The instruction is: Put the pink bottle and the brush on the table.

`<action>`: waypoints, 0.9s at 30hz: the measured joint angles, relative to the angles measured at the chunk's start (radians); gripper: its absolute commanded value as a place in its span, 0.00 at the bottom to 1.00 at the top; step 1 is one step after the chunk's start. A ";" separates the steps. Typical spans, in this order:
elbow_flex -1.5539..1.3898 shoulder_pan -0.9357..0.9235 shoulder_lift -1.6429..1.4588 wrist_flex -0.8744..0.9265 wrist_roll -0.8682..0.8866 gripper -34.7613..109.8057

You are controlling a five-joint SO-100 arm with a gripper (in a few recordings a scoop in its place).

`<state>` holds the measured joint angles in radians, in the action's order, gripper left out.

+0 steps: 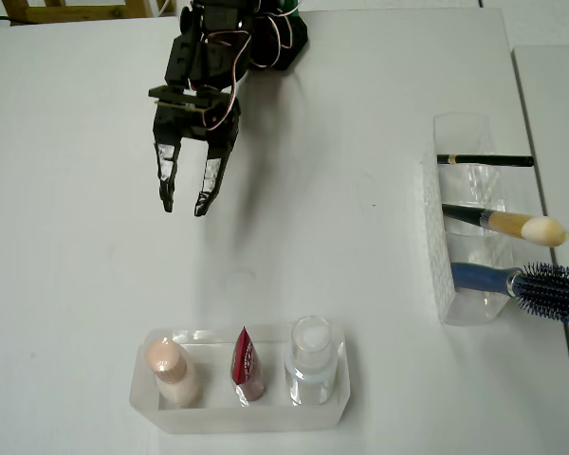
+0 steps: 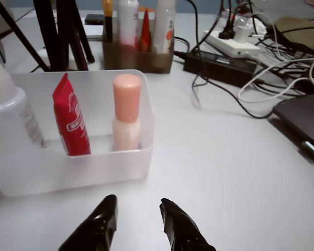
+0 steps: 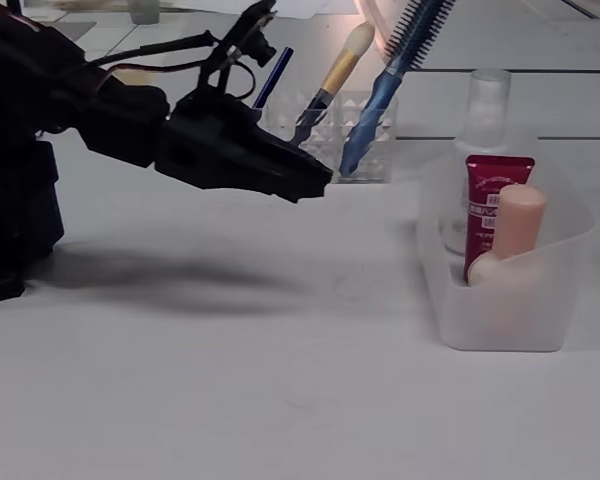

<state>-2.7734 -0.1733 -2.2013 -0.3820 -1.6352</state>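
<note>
Jaws [image 2: 137,222] first, since they're closest: mine are spread apart with nothing between them, hanging a bit above the white tabletop [image 1: 76,284]. From overhead the jaws [image 1: 185,201] point toward the frosted plastic tray [image 1: 239,415], with a good stretch of bare tabletop in between.

Next out is that tray. In my wrist view the pink bottle [image 2: 127,112] stands upright at the right end of it, cap on, just beside the red tube [image 2: 70,116], and the clear bottle with the white cap [image 2: 8,110] sits at the left end. Overhead flips that, so the pink bottle [image 1: 172,372] is on the left, red tube [image 1: 247,365] in the middle, clear bottle [image 1: 310,360] on the right. All three are inside the tray, none on the tabletop.

Off to the side, well apart from me, is a clear holder [image 1: 446,227] with three things poking out: a thin dark pencil [image 1: 484,160], the brush [image 1: 512,226] with its tan fluffy head in the middle slot, and a blue hairbrush [image 1: 541,286]. In the side view the brush [image 3: 335,70] leans tilted in the holder behind my jaws [image 3: 315,180].

Past the tray in the wrist view there's a power strip [image 2: 235,42] and a tangle of cables [image 2: 261,73].
</note>
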 measured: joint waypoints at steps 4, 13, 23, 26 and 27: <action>0.098 0.000 0.129 -0.041 0.000 0.39; 0.333 0.000 0.387 -0.072 0.000 0.48; 0.508 0.000 0.565 -0.084 -0.018 0.55; 0.574 -0.008 0.618 -0.084 -0.018 0.56; 0.600 -0.015 0.638 -0.084 -0.018 0.56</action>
<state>-2.1737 -0.1887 -1.5631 -0.4663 -1.6536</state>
